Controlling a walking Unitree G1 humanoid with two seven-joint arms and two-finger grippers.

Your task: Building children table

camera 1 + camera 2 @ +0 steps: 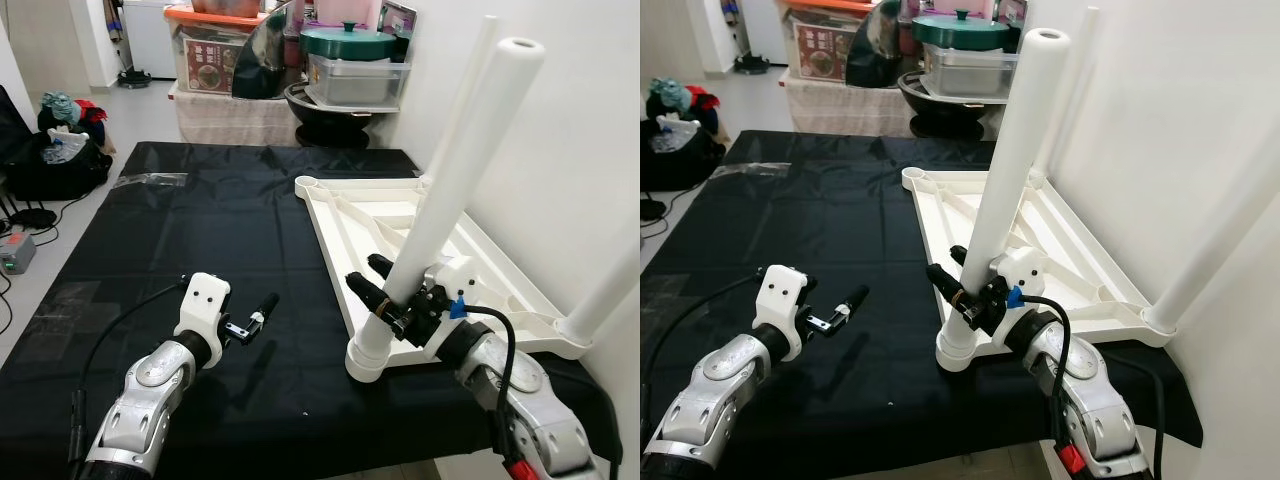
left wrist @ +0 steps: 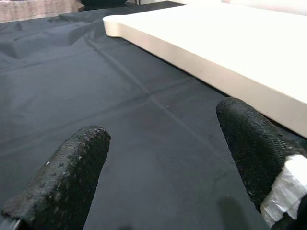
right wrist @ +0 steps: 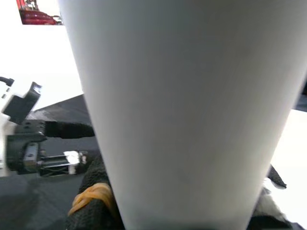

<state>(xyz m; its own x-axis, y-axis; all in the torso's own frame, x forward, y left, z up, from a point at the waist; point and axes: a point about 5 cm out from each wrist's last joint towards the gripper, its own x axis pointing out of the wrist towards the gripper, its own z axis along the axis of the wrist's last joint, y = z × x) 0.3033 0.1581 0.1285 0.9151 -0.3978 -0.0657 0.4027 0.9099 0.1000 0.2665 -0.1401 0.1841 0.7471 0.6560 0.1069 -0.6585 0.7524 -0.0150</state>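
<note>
Left eye view: a black cloth [image 1: 200,250] covers the table, and the white tabletop [image 1: 400,235] lies upside down along its right edge. A white leg [image 1: 455,190] stands tilted in the tabletop's near corner socket, the right gripper [image 1: 385,290] clamped around its lower part. The left gripper [image 1: 255,318] hovers over the cloth, fingers [image 2: 67,177] apart, holding nothing.

Left pincer [image 1: 262,313] hovers low, fingers apart, empty. Right pincer [image 1: 383,296] reaches forward, fingers clamped around the white leg.
</note>
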